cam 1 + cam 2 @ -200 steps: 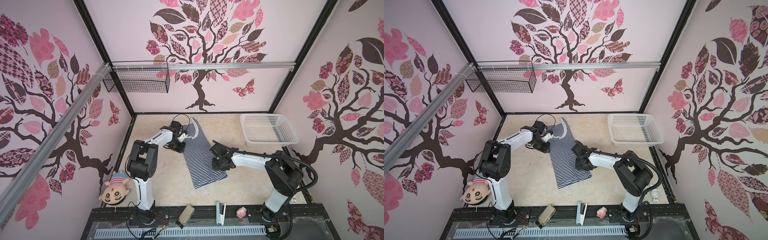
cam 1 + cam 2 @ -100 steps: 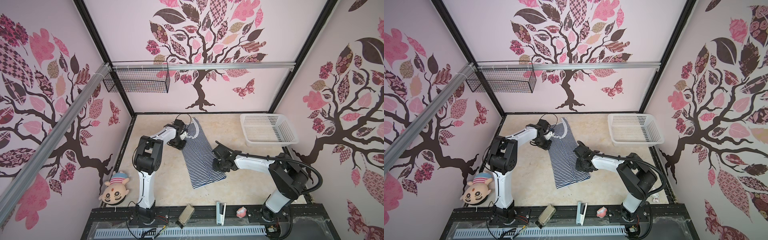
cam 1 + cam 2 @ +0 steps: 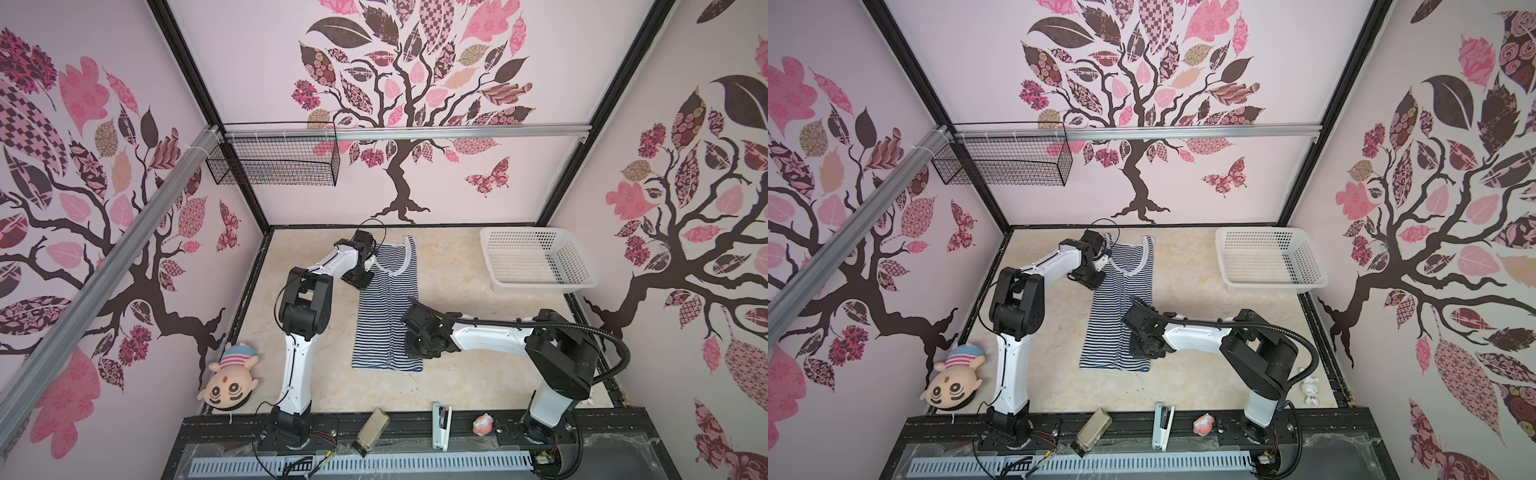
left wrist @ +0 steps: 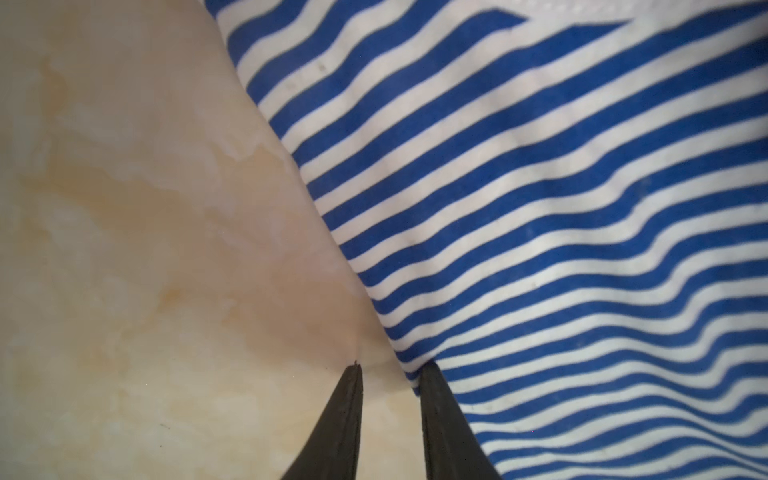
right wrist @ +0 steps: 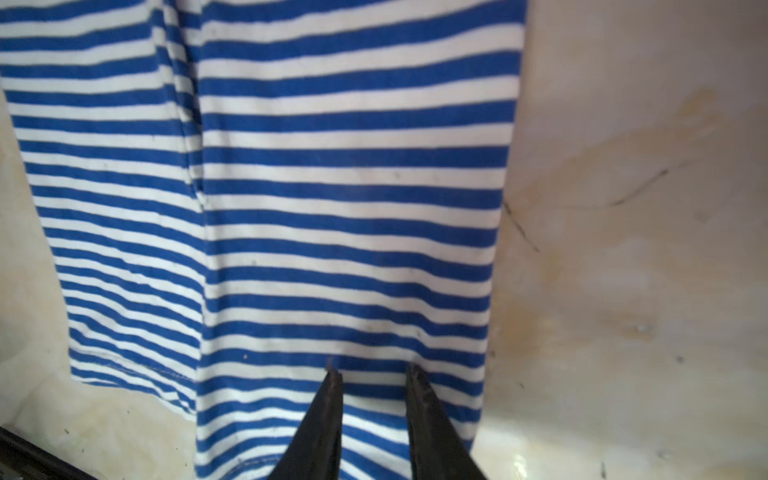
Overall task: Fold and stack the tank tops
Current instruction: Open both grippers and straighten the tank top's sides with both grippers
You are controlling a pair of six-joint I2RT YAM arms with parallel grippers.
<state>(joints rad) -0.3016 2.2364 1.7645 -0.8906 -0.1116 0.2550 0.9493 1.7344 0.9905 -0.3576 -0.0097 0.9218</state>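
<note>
One tank top (image 3: 384, 320) (image 3: 1117, 320) in navy-and-white stripes lies flat and lengthwise on the table, neck toward the back wall. My left gripper (image 3: 365, 283) (image 3: 1091, 282) sits at its left edge near the neck. In the left wrist view this gripper (image 4: 390, 365) is open, one finger over bare table and the other at the cloth's (image 4: 540, 208) edge. My right gripper (image 3: 412, 352) (image 3: 1140, 351) is at the right edge near the hem. The right wrist view shows it (image 5: 372, 370) open just above the striped cloth (image 5: 332, 187), gripping nothing.
A white plastic basket (image 3: 536, 286) (image 3: 1273, 286) stands at the back right. A plush doll (image 3: 228, 382) lies at the front left beside the table. A small box (image 3: 372, 428), a stapler (image 3: 441, 424) and a pink toy (image 3: 483, 424) lie along the front rail. A wire basket (image 3: 274, 162) hangs on the back wall.
The tank top's lower end has swung left, so it lies straighter. My right gripper moved left and toward the front along its right edge. The left arm's elbow shifted toward the cloth.
</note>
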